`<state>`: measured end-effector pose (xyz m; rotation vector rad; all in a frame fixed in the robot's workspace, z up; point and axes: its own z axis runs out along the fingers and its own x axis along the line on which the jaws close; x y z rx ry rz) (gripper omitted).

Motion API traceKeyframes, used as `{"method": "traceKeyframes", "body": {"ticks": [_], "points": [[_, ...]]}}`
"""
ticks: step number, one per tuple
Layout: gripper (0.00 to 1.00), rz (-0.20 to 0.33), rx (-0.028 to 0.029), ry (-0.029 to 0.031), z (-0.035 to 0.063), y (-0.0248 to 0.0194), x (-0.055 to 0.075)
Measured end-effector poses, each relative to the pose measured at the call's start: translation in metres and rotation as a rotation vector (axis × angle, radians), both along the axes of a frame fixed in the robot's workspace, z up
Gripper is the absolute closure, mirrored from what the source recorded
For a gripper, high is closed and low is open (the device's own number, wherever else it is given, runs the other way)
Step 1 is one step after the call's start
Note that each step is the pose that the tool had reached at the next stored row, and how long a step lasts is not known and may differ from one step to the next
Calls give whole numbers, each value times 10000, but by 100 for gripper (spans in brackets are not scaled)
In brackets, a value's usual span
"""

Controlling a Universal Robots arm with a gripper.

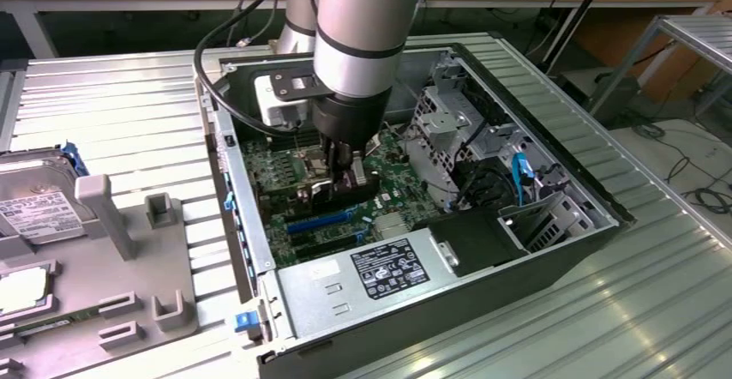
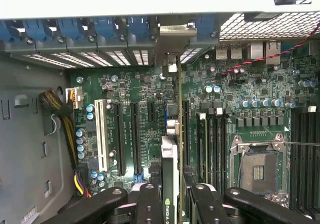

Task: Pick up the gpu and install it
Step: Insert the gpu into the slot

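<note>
Live at the bench: the arm point(image 1: 360, 19) reaches down into the open computer case point(image 1: 481, 319), and the gripper point(image 1: 343, 171) is clamped on the graphics card point(image 1: 343, 192), low over the green motherboard point(image 1: 274, 173), roughly mid-case.

From the wrist, the graphics card point(image 2: 170, 176) stands on edge between the black fingers point(image 2: 148, 204). It runs straight away towards the back wall of the case, its metal bracket point(image 2: 172, 54) up against the row of vented slot covers. It sits among the long black sockets point(image 2: 120, 139). Whether its bottom edge is in a socket or just above one, I cannot tell.

What could go wrong here?
- If the card's edge is a touch off the socket line, a push down would land on the socket wall or on the small parts beside it.
- The bracket could catch on the back frame instead of sliding into its opening, and that would tip the card in the grip.
- A card held by its top edge can also rock, so one end seats and the other rides high.

The hard drive point(image 1: 34, 203) lies well apart at the exterior view's left, and the power supply point(image 1: 389, 272) sits at the near end of the case.
</note>
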<state>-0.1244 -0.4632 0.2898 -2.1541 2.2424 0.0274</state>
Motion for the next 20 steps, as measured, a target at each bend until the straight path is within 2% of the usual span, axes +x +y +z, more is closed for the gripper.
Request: {"method": "traceKeyframes", "body": {"ticks": [2, 4, 12, 13, 14, 15, 16, 19, 20], "points": [[73, -2, 5, 15, -2, 1, 5], [73, -1, 8, 58, -1, 0, 15], [73, -1, 7, 66, -1, 0, 15], [73, 0, 6, 94, -1, -3, 16], [73, 0, 5, 143, -1, -5, 17], [73, -2, 4, 221, -1, -9, 23], [73, -1, -2, 258, 0, -11, 26], [73, -2, -21, 260, -11, -11, 26], [73, -5, -71, 263, -16, -11, 26]]}}
